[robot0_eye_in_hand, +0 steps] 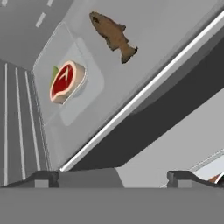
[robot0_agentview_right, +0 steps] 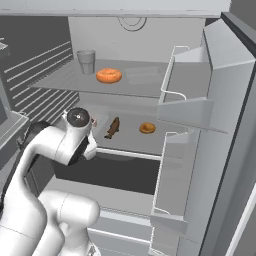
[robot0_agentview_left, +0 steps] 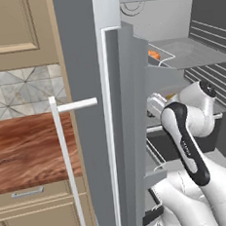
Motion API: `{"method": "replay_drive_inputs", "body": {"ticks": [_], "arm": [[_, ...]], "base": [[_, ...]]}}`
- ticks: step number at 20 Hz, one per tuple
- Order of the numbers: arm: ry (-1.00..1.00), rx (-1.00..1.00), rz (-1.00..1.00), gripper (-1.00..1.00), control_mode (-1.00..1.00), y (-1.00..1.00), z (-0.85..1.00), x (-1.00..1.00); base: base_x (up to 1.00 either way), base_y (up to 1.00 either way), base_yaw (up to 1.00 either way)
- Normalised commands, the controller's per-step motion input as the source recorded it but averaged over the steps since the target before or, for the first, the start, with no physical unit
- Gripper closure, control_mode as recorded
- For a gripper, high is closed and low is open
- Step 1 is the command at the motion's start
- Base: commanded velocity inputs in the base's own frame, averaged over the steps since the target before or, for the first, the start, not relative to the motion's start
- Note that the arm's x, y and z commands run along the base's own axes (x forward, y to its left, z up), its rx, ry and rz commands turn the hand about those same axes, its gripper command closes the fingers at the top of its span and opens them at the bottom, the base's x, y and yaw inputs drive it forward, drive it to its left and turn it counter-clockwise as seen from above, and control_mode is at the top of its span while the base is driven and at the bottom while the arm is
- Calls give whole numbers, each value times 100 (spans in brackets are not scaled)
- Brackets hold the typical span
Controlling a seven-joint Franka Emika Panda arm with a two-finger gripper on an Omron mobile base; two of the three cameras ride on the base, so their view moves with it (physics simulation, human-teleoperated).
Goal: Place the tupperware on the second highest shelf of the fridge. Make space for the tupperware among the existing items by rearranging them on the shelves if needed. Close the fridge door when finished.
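Hand view has the tupperware (robot0_eye_in_hand: 65, 87) with its red steak resting on the second shelf (robot0_eye_in_hand: 175, 26) down, left of a dark brown piece (robot0_eye_in_hand: 113, 35). The gripper (robot0_eye_in_hand: 113, 177) hangs back from it, fingers wide apart and empty. Placement looks done; the fridge (robot0_agentview_right: 220, 150) door is open and remains to be closed.

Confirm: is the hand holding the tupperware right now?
No. In the hand view the tupperware lies on the fridge shelf beside the brown fish, apart from the hand.
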Motion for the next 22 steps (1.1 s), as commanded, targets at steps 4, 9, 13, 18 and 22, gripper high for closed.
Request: {"method": "replay_drive_inputs", "body": {"ticks": [4,9,13,18,22], "arm": [[-10,-55,39,-100,-100,-39,61,-100],[-9,-47,33,-100,-100,-12,56,-89],[-9,-27,15,-100,-100,0,34,-58],[-8,-7,2,-100,-100,0,2,-39],[0,0,0,-100,-100,0,0,0]], "base": [[0,0,0],[0,0,0],[0,0,0],[0,0,0],[0,0,0]]}}
